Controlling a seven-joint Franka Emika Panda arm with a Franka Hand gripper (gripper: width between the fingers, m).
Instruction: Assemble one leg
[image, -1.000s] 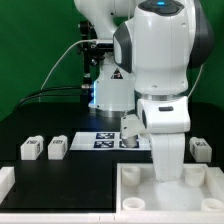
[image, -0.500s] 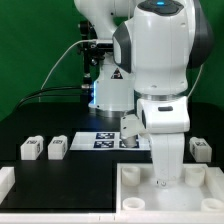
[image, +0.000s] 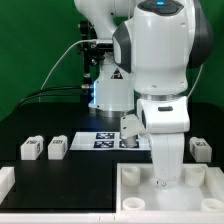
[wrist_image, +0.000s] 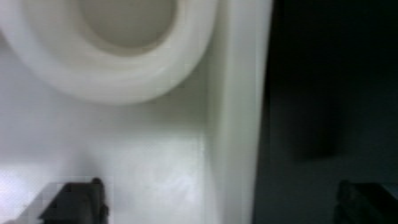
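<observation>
We list: end effector low in tray, jaws wide, holding nothing; 2 legs on surface, exterior view's left; 1 leg, exterior view's right.

The worktop is black. The tray on it is plain white, and its round socket looks creamy white with grey shading. To the exterior view's left of the tray, one leg and a second leg are white with black-and-white square tags. Behind the tray, the marker board is white with black-and-white tags. The arm above the tray is white with black joints. The backdrop is green. The fingers are black.
</observation>
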